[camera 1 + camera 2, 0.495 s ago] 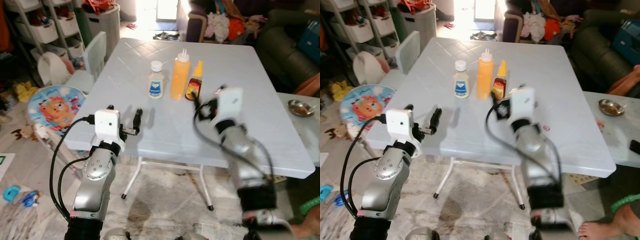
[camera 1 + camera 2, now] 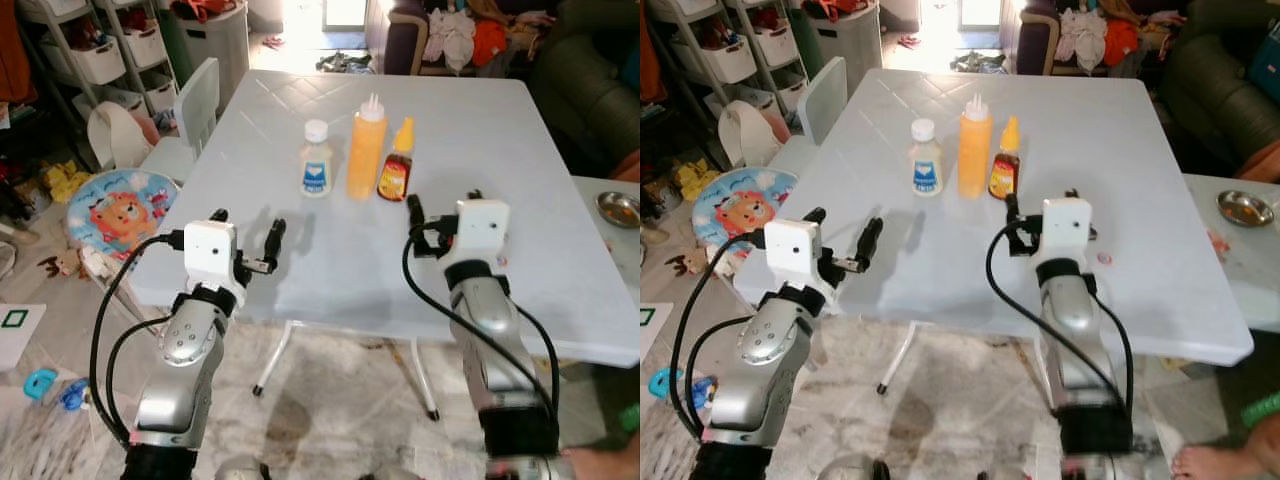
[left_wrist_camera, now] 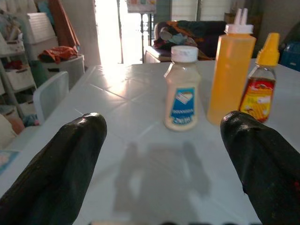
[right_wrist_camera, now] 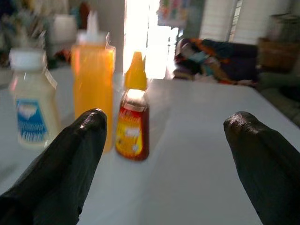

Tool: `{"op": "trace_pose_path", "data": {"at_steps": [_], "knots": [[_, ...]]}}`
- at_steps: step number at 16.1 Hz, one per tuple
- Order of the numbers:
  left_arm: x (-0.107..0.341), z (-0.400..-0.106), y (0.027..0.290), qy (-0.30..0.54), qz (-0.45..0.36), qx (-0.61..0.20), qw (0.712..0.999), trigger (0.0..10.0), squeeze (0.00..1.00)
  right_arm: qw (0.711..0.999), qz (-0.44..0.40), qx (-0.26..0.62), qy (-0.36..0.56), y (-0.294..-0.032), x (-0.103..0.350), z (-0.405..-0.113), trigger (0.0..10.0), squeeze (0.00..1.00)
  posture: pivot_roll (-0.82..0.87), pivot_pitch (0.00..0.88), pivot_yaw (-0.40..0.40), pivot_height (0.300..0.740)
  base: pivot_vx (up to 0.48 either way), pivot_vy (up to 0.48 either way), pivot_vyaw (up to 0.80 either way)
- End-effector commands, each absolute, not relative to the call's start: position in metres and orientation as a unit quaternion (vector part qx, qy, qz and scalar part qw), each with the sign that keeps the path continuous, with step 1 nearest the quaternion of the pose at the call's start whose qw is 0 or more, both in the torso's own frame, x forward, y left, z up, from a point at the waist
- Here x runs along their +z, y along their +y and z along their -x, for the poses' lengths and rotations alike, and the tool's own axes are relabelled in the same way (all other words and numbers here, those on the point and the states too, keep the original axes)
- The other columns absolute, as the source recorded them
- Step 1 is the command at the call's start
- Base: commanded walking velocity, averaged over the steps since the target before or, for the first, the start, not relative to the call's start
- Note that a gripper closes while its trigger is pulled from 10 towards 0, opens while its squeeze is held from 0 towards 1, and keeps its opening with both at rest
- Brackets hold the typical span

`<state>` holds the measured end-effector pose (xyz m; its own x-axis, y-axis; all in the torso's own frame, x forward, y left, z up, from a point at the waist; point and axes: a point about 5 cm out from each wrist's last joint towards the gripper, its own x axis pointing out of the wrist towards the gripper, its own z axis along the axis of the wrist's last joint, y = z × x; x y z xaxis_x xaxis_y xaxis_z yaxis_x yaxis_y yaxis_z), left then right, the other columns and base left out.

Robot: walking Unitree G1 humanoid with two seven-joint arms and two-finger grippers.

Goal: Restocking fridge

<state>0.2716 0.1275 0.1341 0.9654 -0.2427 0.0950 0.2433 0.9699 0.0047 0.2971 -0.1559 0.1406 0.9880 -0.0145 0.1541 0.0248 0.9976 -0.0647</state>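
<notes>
A white square tabletop stood in a cluttered room, with shelves of bins at 10 o'clock, a white chair beside its left edge and a dark sofa at 2 o'clock. Compared with half a second earlier, the right arm was no longer blurred, and the right end effector sat lower and farther right. The left end effector hung over the near edge. Both end effectors were released, fingers spread wide. At 12 o'clock stood a row: a white-capped jar of pale sauce, a tall orange squeeze bottle, and a small brown sauce bottle.
</notes>
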Motion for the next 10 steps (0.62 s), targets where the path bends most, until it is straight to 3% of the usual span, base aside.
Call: {"op": "trace_pose_path", "data": {"at_steps": [1,6,10], "knots": [[0.138,-0.27,0.132,-0.053,0.004,-0.12,0.991,10.0,0.0,0.996,0.027,-0.02,-0.085,-0.155,0.146,-0.293,10.0,0.0,0.0,0.0,0.024,0.74,0.274,0.0,0.0],[0.131,-0.255,0.144,-0.038,0.006,-0.107,0.994,10.0,0.0,0.997,0.033,-0.038,-0.059,-0.164,0.137,-0.266,10.0,0.0,-0.01,0.0,0.015,0.74,0.315,0.0,0.0],[0.134,-0.257,0.139,-0.039,0.012,-0.11,0.993,10.0,0.0,0.996,0.039,-0.041,-0.061,-0.167,0.143,-0.27,10.0,0.0,-0.02,0.0,0.011,0.74,0.32,0.0,0.0]]}}
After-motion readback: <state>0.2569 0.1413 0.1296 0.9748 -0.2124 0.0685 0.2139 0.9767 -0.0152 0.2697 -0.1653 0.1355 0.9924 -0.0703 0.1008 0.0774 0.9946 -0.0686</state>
